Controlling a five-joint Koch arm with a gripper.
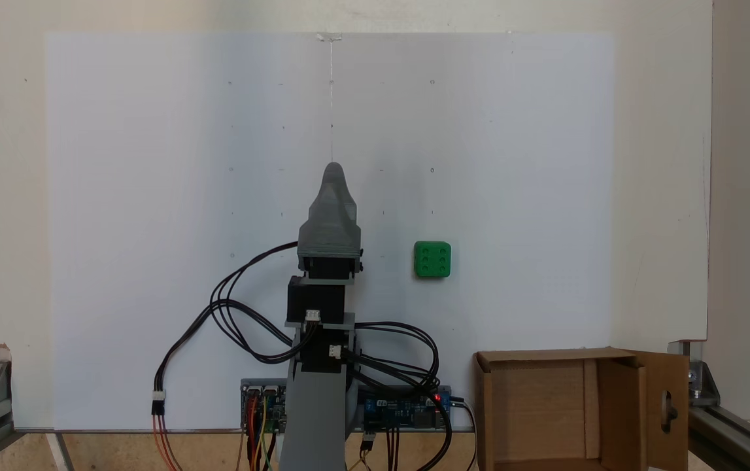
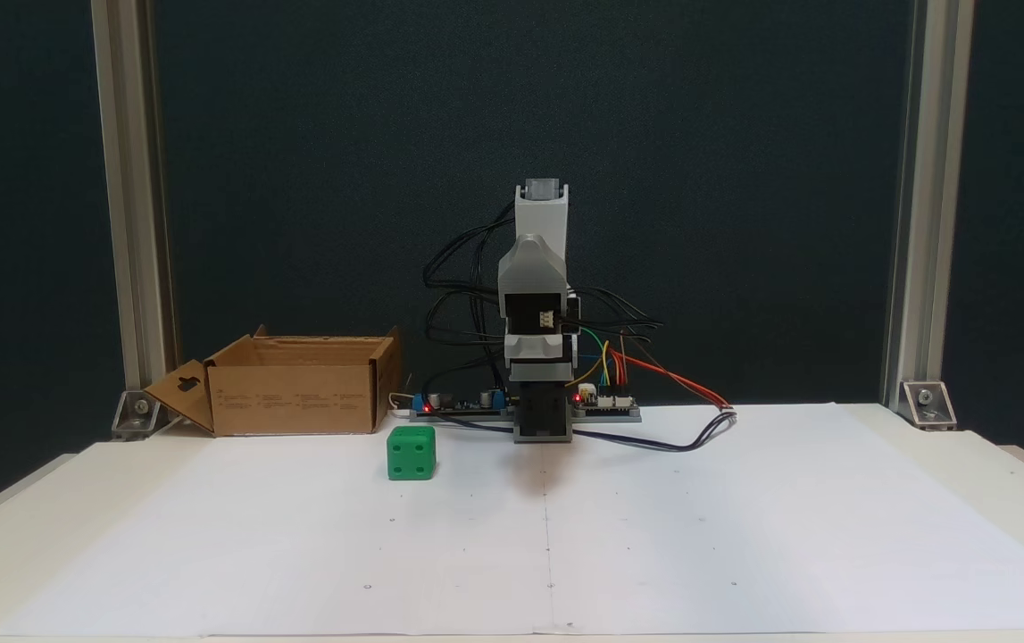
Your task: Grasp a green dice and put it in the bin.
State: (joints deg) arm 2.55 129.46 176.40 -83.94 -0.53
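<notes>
The green dice (image 1: 432, 260) sits on the white paper sheet (image 1: 152, 131), resting flat, well apart from the gripper (image 1: 334, 171) and off to its right in the overhead-style fixed view. The bin (image 1: 489, 405) stands at the sheet's near edge beside the arm's base, open at the top, its keyhole flap folded outward.

Judged handling: the dice looks like a rigid, light plastic cube with smooth faces and rounded corners, so it may slip if pinched near an edge. The best hold appears to be across 2 opposite flat side faces, at mid-height.

Arm pose: folded upright over its base, forearm tucked down, gripper pointing forward along the sheet's centre line. From both fixed views the jaws lie in line with each other, so I cannot tell whether the gripper is parted or closed. It holds nothing.
</notes>
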